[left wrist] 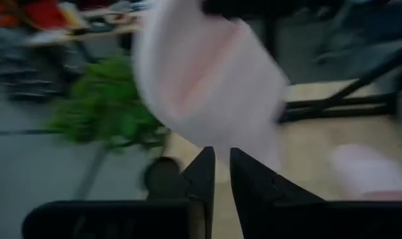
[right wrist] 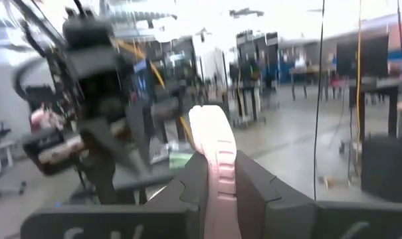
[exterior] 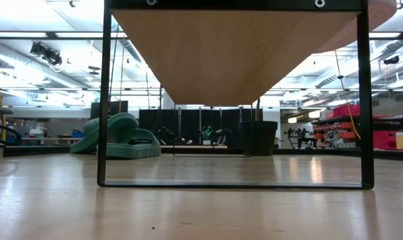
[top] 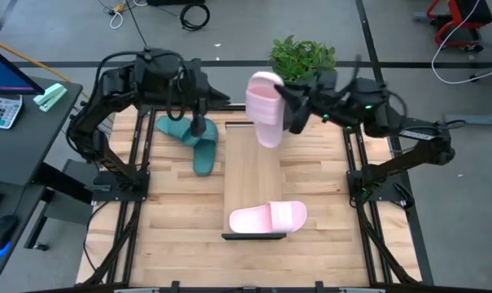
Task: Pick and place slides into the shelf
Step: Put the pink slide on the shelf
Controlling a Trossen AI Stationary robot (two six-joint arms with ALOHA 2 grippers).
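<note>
Right gripper, seen from overhead, is clamping the edge of a soft light pink open-toe slide and holding it in the air over the far end of the long narrow light wood shelf board. A second light pink slide is lying on the near end of that board. The left gripper is hanging above two dark teal green slides lying together on the plank tabletop, just left of the board; I cannot tell how its fingers are standing from above. A leafy green potted plant is sitting at the far table edge.

At table height, the shelf board is filling the upper picture on its thin dark metal frame, and the teal slides are showing beyond it on the left.

Through the left wrist camera, the left gripper is showing its fingers nearly together with nothing between them, while the lifted pink slide is blurring past ahead.

Through the right wrist camera, the right gripper is pinching the pink slide edge-on.
</note>
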